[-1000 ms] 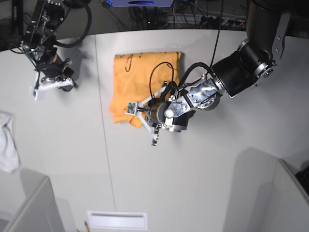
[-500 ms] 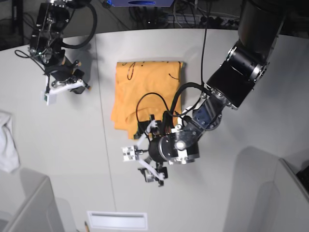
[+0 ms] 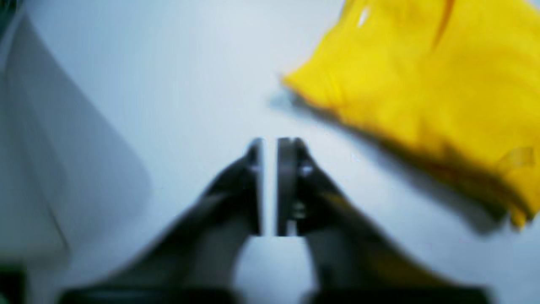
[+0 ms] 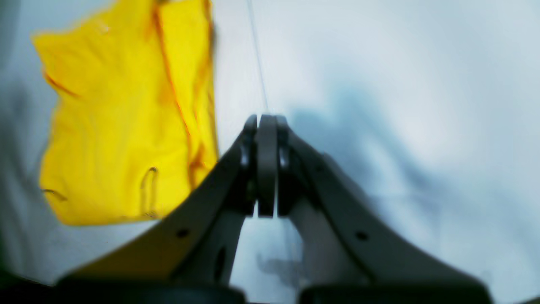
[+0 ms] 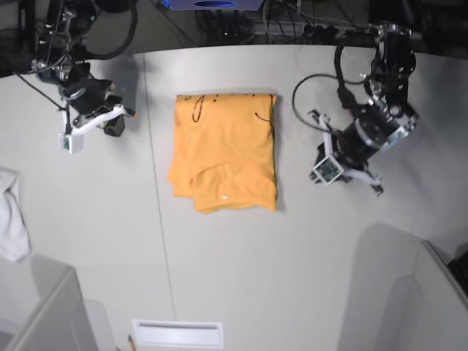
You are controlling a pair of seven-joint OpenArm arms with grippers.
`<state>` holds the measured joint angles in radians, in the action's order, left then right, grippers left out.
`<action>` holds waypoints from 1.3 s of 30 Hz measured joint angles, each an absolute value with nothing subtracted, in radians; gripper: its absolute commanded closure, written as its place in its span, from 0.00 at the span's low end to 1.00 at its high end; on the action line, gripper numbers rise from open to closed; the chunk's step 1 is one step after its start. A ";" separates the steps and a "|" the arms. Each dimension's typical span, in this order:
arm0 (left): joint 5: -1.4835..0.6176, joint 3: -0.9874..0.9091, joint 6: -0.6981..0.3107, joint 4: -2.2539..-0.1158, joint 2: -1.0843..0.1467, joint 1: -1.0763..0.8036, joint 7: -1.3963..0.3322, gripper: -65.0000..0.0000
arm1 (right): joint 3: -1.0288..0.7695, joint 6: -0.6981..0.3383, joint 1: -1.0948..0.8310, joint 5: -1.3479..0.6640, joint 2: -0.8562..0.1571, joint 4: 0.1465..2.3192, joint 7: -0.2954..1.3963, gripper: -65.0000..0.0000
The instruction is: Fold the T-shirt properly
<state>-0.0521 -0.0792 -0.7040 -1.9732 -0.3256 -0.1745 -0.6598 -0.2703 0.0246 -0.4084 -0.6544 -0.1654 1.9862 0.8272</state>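
The yellow-orange T-shirt [image 5: 223, 153] lies folded into a rectangle mid-table, black script marks near its far edge. My left gripper [image 5: 351, 172] hovers over bare table to its right, apart from it. The left wrist view shows that gripper [image 3: 270, 141] slightly open with a narrow gap between its pads and nothing in it, the T-shirt [image 3: 422, 76] up and to the right. My right gripper [image 5: 91, 124] is off the shirt's far left side. In its own view the right gripper [image 4: 261, 118] is shut and empty, the T-shirt [image 4: 126, 114] lying beside it.
A small white cloth [image 5: 11, 216] lies at the table's left edge. Grey partitions stand at the near left [image 5: 36, 307] and near right [image 5: 409, 292]. A white slot [image 5: 178, 333] sits at the near edge. Cables crowd the back.
The left arm has swung from the shirt's near hem out to the right; its jaws are slightly wider apart and empty. The shirt stays folded. The right arm barely shifted.
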 measured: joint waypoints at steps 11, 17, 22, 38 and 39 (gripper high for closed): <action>-0.053 -0.340 -0.704 -1.981 -0.318 -0.661 -0.535 1.00 | -0.268 0.024 -0.776 -0.670 -0.235 1.991 0.577 1.00; -0.060 -0.361 -0.707 -1.998 -0.229 -0.921 -0.526 1.00 | -0.273 0.025 -0.883 -0.667 -0.240 1.995 0.829 1.00; -0.052 -0.275 -0.685 -1.991 -0.212 -1.087 -0.530 1.00 | -0.220 0.025 -0.887 -0.669 -0.238 1.983 1.033 1.00; -0.046 -0.001 -0.682 -1.069 -0.133 -0.676 -0.367 1.00 | 0.853 0.025 -0.287 -0.665 -0.374 0.940 0.609 1.00; -0.058 0.002 -0.657 -1.002 -0.121 -0.658 -0.299 1.00 | 0.903 0.025 -0.271 -0.659 -0.348 0.867 0.564 1.00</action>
<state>-0.0578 0.0017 -0.6571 -1.0016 -0.1207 -0.6582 -0.2989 0.9028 0.0250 -0.2714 -0.6590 -0.3481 0.8665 0.5636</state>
